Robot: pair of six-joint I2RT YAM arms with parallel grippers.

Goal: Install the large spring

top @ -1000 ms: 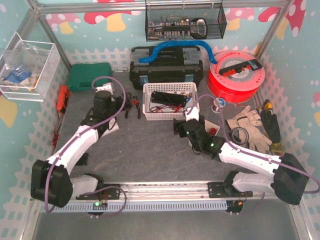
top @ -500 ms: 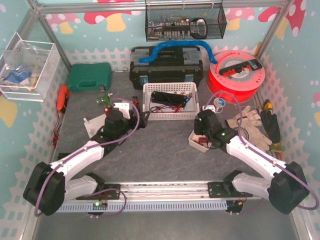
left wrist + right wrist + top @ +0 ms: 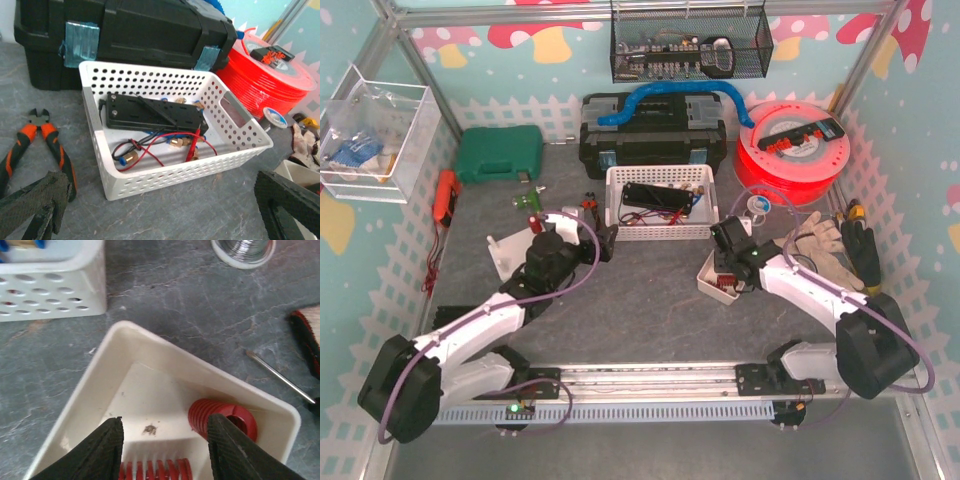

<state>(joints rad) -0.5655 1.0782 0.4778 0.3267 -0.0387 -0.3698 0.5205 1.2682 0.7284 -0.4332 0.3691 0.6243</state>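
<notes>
A small white tray (image 3: 150,340) holds two red springs; in the top view it sits right of centre (image 3: 708,283). One red spring (image 3: 155,471) lies crosswise at the bottom edge of the right wrist view, below my right gripper's (image 3: 165,424) fingers. A gap still shows on its right side, so the jaws stand part open above it. The other red spring (image 3: 200,412), a short wide coil, lies in the tray corner by the right finger. Which one is the large spring I cannot tell. My left gripper (image 3: 162,210) is wide open and empty in front of the white basket (image 3: 165,172).
The perforated basket (image 3: 660,200) holds a black part, wires and brass fittings. Orange-handled pliers (image 3: 50,145) lie left of it. Behind stand a black toolbox (image 3: 650,130) and a red filament spool (image 3: 790,150). A solder reel (image 3: 243,250), a thin metal rod (image 3: 280,375) and gloves (image 3: 820,250) lie near the tray.
My right arm swung from the table's middle to the white tray and its jaws narrowed above a red spring. My left arm moved from the back left toward the basket, still open.
</notes>
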